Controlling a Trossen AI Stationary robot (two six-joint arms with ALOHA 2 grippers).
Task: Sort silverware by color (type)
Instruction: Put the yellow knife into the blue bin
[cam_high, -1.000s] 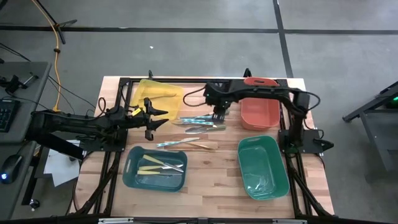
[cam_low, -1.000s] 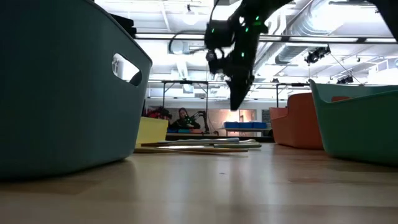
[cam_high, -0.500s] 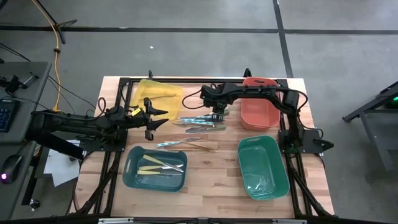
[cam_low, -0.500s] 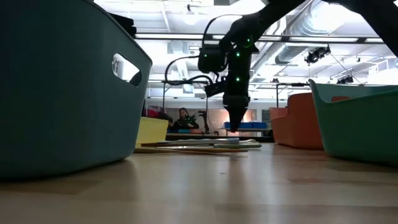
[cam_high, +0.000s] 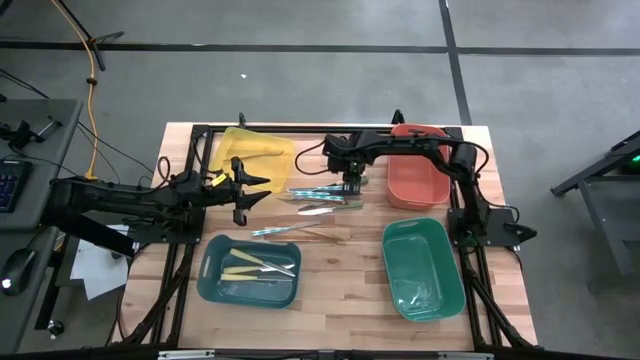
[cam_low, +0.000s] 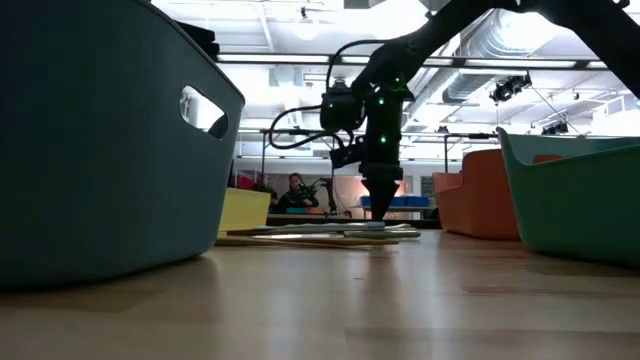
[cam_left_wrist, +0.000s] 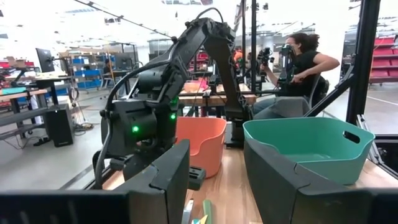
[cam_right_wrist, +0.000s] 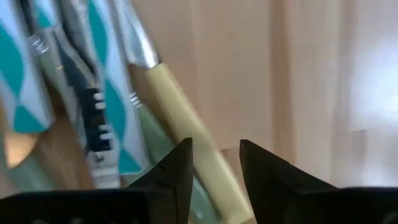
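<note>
1. From overhead, we saw the right gripper (cam_high: 349, 186) lowered onto the loose silverware (cam_high: 322, 197) heaped mid-worktop (cam_high: 340, 290), between the yellow bin (cam_high: 250, 152) and the orange bin (cam_high: 415, 178). A few pieces lay in the blue bin (cam_high: 249, 271); the green bin (cam_high: 424, 268) held none. The left gripper (cam_high: 245, 190) waited just beside the yellow bin, jaws released and holding nothing.

2. At worktop level, we watched the right gripper (cam_low: 379, 205) point straight down, its tips just above the flat pile of silverware (cam_low: 320, 234). Whether they touched it, we could not tell.

3. From the left wrist, we saw the right arm (cam_left_wrist: 161, 118) bent down ahead, the orange bin (cam_left_wrist: 202, 143) and green bin (cam_left_wrist: 305, 146) beyond it, and a seated person (cam_left_wrist: 298, 68) in the room behind.

4. From the right wrist, we found the jaws released, straddling a cream-handled utensil (cam_right_wrist: 186, 143) among teal-patterned pieces (cam_right_wrist: 106, 93). One fingertip (cam_right_wrist: 177, 163) sat at the handle's edge.

5. We judged the step to be picking the cream piece. The next move would call for closing squarely on that handle alone, then lifting clear without dragging its neighbours.
</note>
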